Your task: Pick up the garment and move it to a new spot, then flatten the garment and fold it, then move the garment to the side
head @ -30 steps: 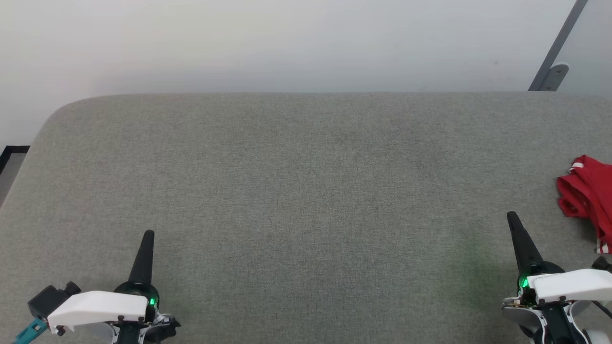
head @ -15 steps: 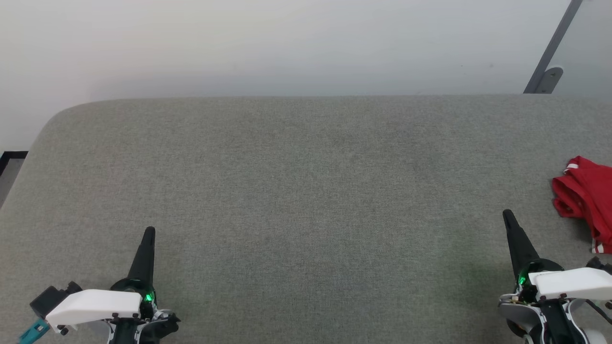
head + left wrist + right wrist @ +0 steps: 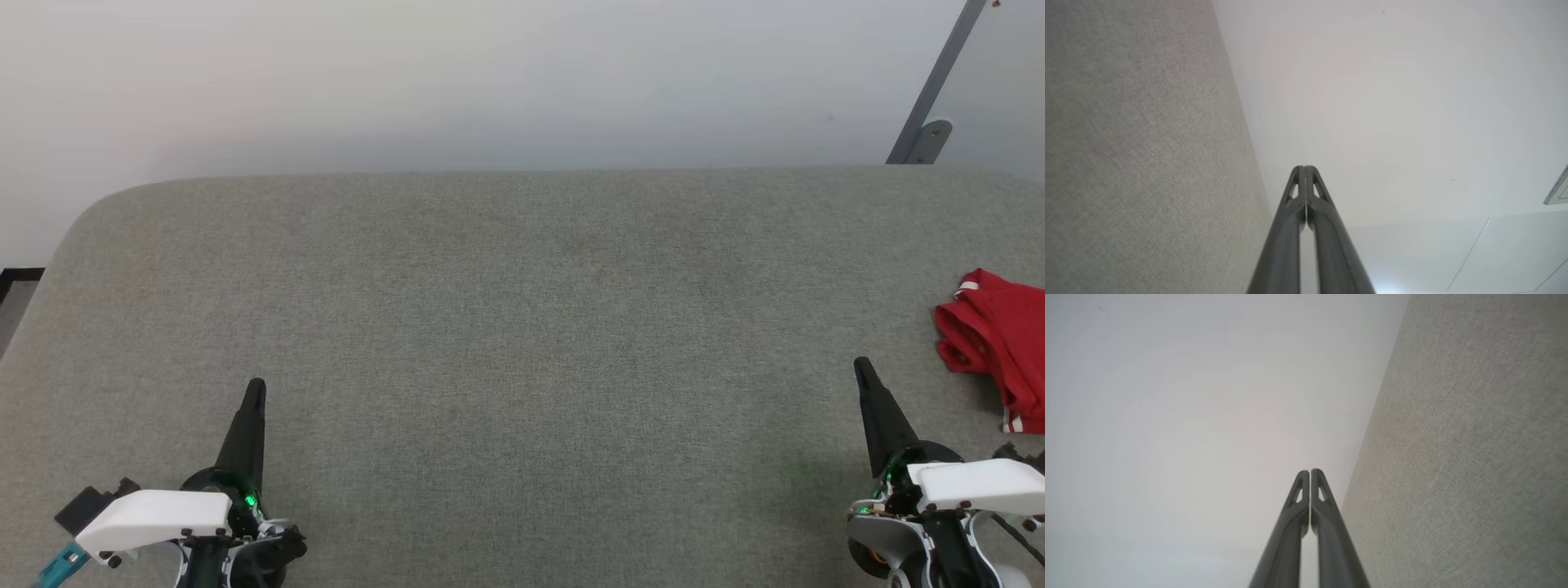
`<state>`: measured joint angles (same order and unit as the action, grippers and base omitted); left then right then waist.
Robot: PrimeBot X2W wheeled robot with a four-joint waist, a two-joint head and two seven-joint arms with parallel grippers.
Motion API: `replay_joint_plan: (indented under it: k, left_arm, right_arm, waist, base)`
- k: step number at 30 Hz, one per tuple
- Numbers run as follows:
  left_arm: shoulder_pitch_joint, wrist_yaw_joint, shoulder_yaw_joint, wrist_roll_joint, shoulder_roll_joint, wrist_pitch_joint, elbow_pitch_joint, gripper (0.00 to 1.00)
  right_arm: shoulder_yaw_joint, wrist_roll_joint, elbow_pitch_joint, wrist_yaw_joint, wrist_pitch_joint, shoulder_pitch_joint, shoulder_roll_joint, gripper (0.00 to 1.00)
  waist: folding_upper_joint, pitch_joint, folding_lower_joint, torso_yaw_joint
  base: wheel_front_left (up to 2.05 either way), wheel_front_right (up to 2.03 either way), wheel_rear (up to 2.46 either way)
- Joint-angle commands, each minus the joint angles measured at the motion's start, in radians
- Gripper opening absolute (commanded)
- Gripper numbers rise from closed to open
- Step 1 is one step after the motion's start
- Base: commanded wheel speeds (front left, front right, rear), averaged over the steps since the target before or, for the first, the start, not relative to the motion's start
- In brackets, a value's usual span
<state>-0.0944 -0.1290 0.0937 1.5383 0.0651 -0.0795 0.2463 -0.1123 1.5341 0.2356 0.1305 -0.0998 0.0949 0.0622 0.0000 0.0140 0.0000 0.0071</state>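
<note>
**Red shirt bunched at the right edge, both my grippers closed and empty**

The shirt [image 3: 992, 343] lies in a crumpled heap on the grey fabric surface [image 3: 522, 327], at the far right of my head view, where the picture's edge cuts it off. It is bright red with deep folds. A small band of white-and-red striped trim shows at its upper left corner and another at its lower edge. It sits beyond my right gripper [image 3: 860, 365] and to its right, apart from it and untouched.

My right gripper's two dark fingers are pressed together with nothing between them; the wrist view shows them meeting at the tips. My left gripper [image 3: 255, 388] is the same, closed on nothing, low on the left and well apart from the shirt.

Compared with a second ago, the whole head view has shifted, so my head has moved. The far edge of the surface sits lower against the pale wall [image 3: 490, 82], and slightly more of the shirt shows. Its heap looks unchanged.
</note>
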Motion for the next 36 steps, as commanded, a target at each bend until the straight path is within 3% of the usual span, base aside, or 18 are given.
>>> replay_joint_plan:
  k: [1,13,36]
  left_arm:
    - [-0.012,-0.003,0.004,0.015,-0.001,-0.009,-0.004,0.00]
    - [-0.020,-0.003,0.012,0.089,-0.008,-0.030,-0.002,0.00]
    - [-0.019,-0.003,0.015,0.081,-0.011,-0.032,-0.002,0.00]
  right_arm:
    - [-0.003,0.018,0.003,0.000,-0.007,0.015,-0.006,0.00]
    - [-0.003,0.084,0.012,0.000,-0.018,0.018,-0.015,0.00]
    - [-0.003,0.080,0.012,0.000,-0.016,0.015,-0.014,0.00]
  waist:
    - [0.0000,-0.001,0.0000,-0.001]
    - [0.0000,-0.011,0.0000,-0.007]
    - [0.0000,-0.011,0.0000,-0.007]
  base:
    - [0.00,0.00,0.00]
    - [0.00,0.00,0.00]
    - [0.00,0.00,0.00]
